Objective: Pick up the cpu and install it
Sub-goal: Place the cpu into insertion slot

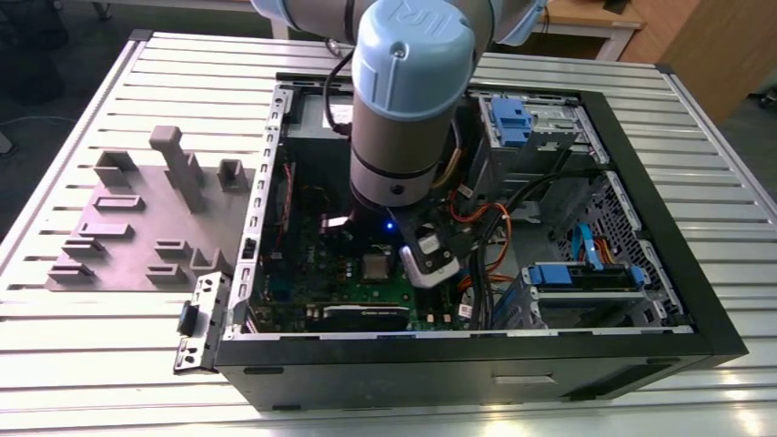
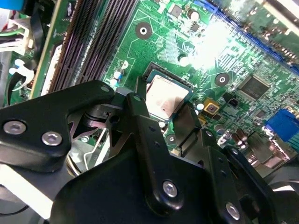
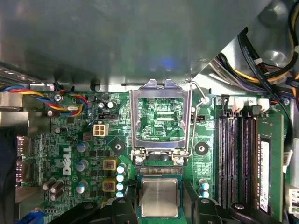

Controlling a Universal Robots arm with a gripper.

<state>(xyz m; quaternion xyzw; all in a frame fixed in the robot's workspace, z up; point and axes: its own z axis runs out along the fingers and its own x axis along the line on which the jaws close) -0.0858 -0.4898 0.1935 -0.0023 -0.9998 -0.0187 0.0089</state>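
Cpu (image 3: 159, 197) flat in socket (image 3: 159, 172), metal top up, square so no long side, silver-grey w/ paler rim, claw (image 3: 161, 201) narrow, fingers (image 3: 204, 211) just beside it

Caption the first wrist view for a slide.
Gripper flanks the cpu lying flat at the socket on the motherboard, the metal frame swung open beside it.
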